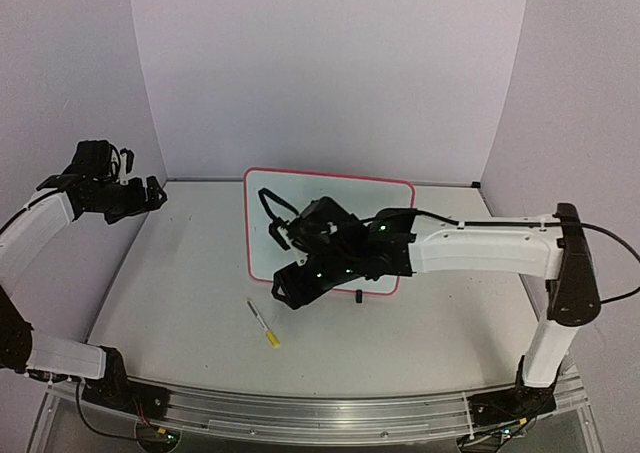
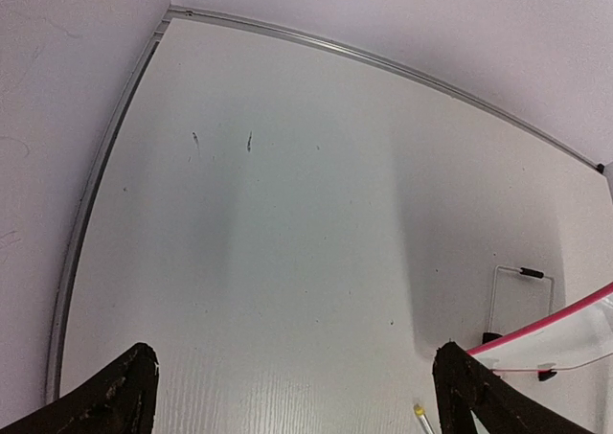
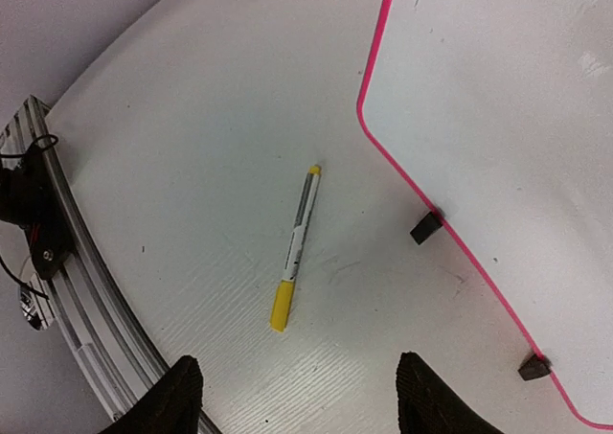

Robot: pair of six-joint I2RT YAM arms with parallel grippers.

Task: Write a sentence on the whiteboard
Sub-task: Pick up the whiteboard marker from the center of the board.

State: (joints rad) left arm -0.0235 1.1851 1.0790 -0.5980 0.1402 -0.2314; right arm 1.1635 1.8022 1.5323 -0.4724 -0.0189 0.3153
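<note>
The whiteboard, white with a red-pink frame, stands tilted at the table's middle; my right arm crosses its front. In the right wrist view its white face looks blank, with no sentence written yet. Two black clip feet sit under its lower edge. A yellow-capped marker lies flat on the table in front of the board's left corner. My right gripper hovers above the marker, jaws apart and nothing between them. My left gripper hangs open at the far left, away from everything.
The board's corner and the marker's yellow end show at the left wrist view's right edge. A thin wire loop stands on the table behind the board. The metal rail runs along the near edge. White walls enclose the table.
</note>
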